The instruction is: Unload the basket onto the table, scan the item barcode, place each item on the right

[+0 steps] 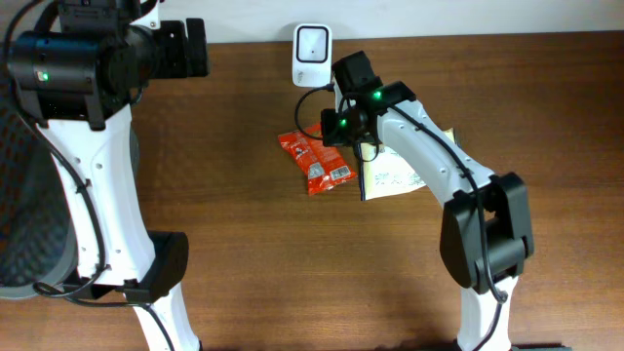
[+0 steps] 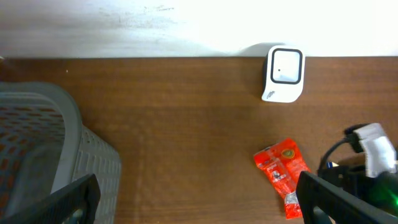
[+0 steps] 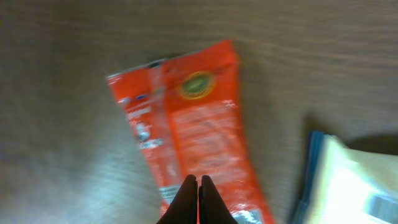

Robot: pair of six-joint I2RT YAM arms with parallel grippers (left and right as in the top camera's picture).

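A red snack packet (image 1: 317,161) lies flat on the brown table, also seen as the red packet (image 2: 283,171) low in the left wrist view. The white barcode scanner (image 1: 312,54) stands at the table's far edge, the same scanner (image 2: 285,73) facing forward. My right gripper (image 1: 336,127) hovers over the packet's far end. In its wrist view the right gripper (image 3: 198,179) is shut, black fingertips pressed together over the red packet (image 3: 186,124), nothing visible between them. My left gripper (image 2: 199,199) is open and empty, held high at the left.
A pale yellow pack with a blue edge (image 1: 398,171) lies just right of the red packet, showing as the pale pack (image 3: 354,180) in the right wrist view. A grey mesh basket (image 1: 29,195) sits at the left edge, the same basket (image 2: 43,149).
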